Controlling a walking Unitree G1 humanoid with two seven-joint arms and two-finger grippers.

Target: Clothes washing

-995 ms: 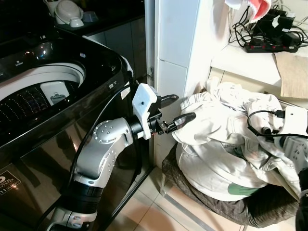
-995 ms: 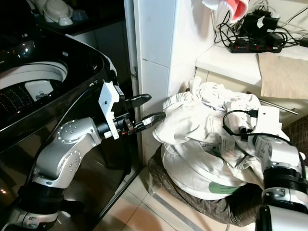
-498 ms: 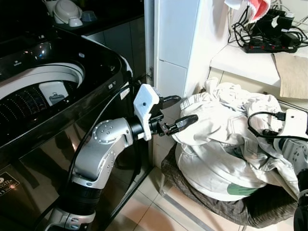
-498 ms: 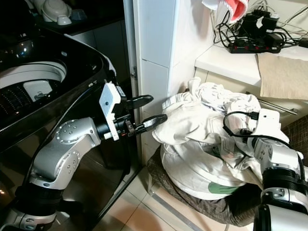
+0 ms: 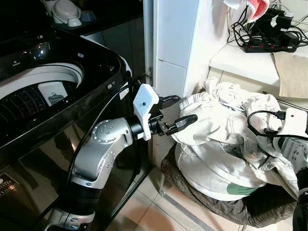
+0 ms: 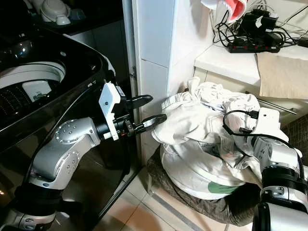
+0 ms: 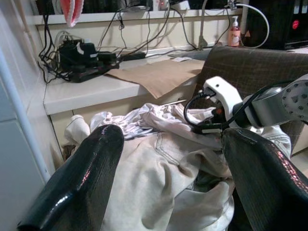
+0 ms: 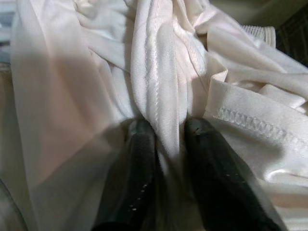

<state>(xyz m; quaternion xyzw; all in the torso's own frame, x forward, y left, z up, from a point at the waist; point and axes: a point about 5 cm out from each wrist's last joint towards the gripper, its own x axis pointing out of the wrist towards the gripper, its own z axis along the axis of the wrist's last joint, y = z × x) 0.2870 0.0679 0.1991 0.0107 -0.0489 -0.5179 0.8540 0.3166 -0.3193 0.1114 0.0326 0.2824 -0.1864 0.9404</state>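
From the head, the left pincer [image 5: 177, 112] gapes wide at the near edge of the white laundry heap [image 5: 226, 139] piled on a dark chair [image 5: 202, 197] beside the washing machine [image 5: 43, 96], and in the right wrist view the right pincer [image 8: 166, 144] pinches a white cloth fold [image 8: 159, 96].

A domestic laundry corner is indicated. A black top-loading washing machine [image 5: 53, 91] with its drum exposed is set beside a white tiled pillar [image 5: 175, 43]. A heap of pale clothes [image 5: 226, 139] is piled nearby, and a power strip [image 5: 267, 46] with tangled cables is kept on a white counter [image 5: 236, 60].
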